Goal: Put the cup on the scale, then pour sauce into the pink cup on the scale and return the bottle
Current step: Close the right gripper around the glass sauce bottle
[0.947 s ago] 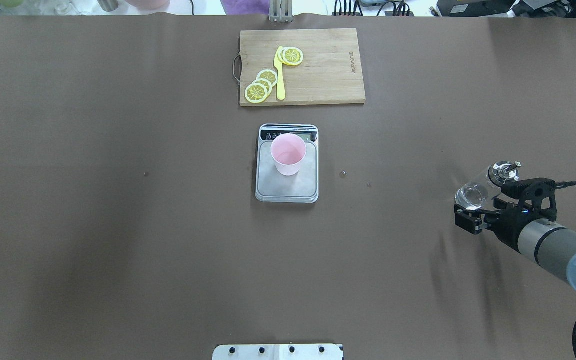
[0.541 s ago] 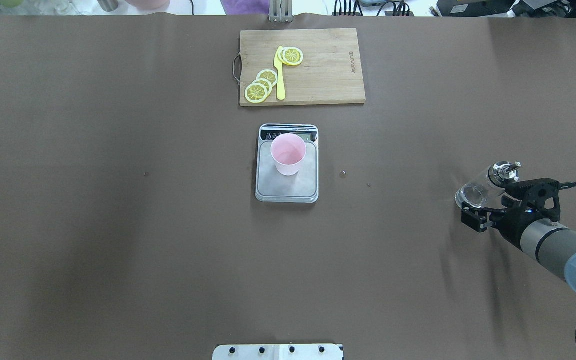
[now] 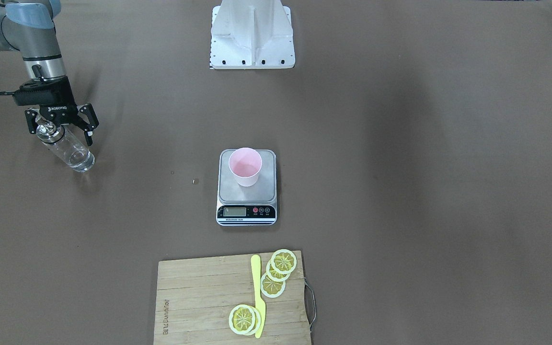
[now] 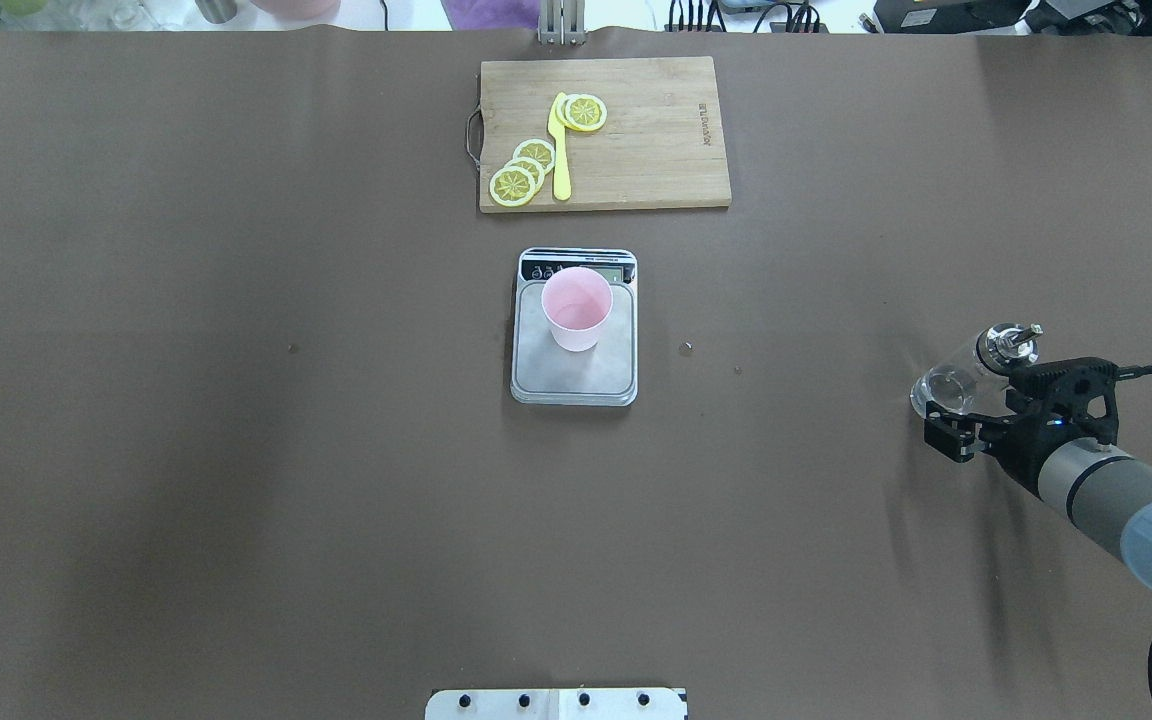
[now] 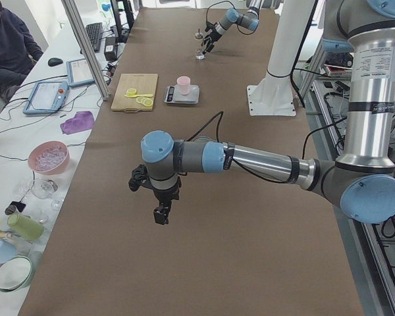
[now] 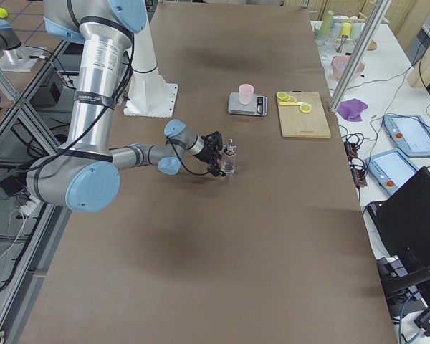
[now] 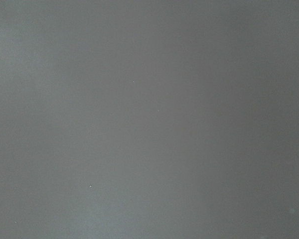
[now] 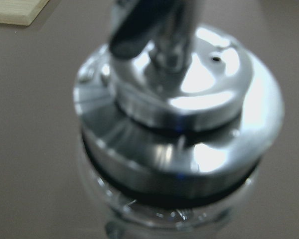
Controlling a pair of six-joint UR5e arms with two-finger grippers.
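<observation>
The pink cup stands upright on the scale in the middle of the table, also seen from the front as cup on scale. The clear glass bottle with its metal spout top stands on the table far to my right, with clear sauce low in it. My right gripper is open, its fingers spread wide on either side of the bottle's top without touching it. My left gripper hangs over bare table at the left end; I cannot tell its state.
A wooden cutting board with lemon slices and a yellow knife lies beyond the scale. A few small specks dot the brown cover right of the scale. A person sits beside the table's far edge.
My right gripper has stayed at the bottle's top, about where it was. The bottle stays standing where it was. Cup and scale have not moved.
</observation>
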